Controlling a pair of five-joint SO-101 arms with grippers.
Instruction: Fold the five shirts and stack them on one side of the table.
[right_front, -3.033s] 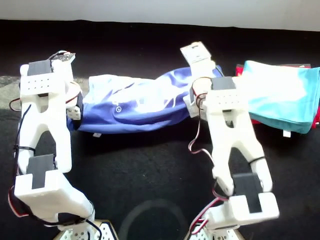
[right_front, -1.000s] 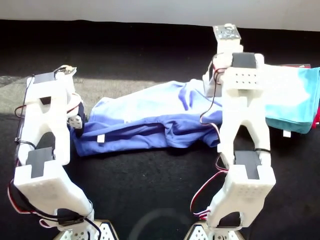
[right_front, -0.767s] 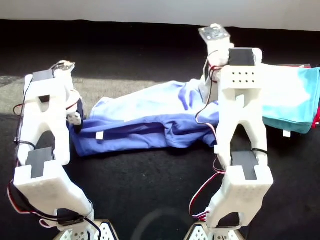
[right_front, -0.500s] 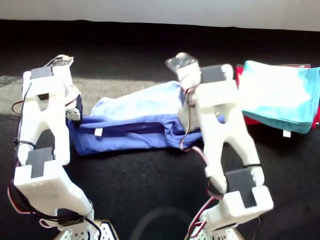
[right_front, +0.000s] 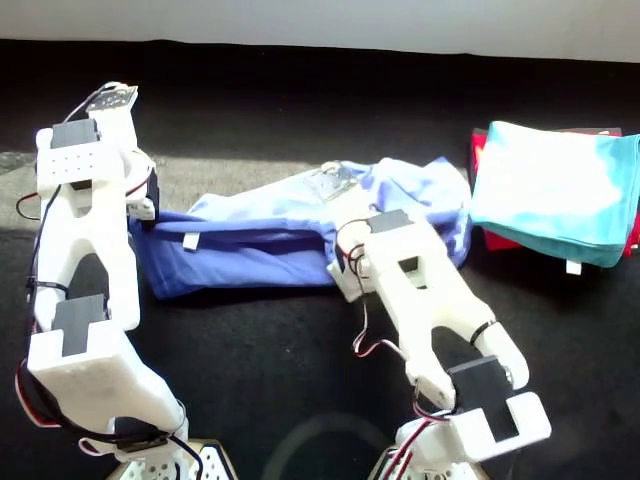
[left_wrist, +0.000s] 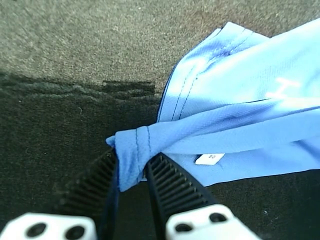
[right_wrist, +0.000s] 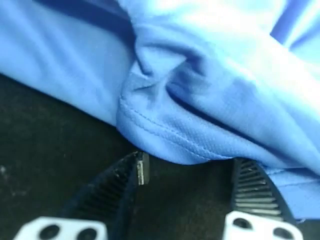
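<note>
Nearest, right gripper (right_wrist: 192, 167): jaws spread wide, gripping nothing, set at the near hem of the blue shirt (right_front: 250, 240) around table centre. Left gripper (left_wrist: 132, 160): clamped on a bunched corner at that shirt's 9 o'clock end, the garment lying crumpled lengthwise across mid-table. Farthest, at 2 o'clock: folded teal shirt (right_front: 555, 185) stacked on a red one (right_front: 497, 240), just beside the blue shirt's 3 o'clock end.

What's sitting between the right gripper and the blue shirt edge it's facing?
Nothing visible. The right gripper is open, with the hem of the blue shirt just ahead of its fingertips; only bare black table cover shows in the gap. The left gripper is clamped on a corner of the shirt.
</note>
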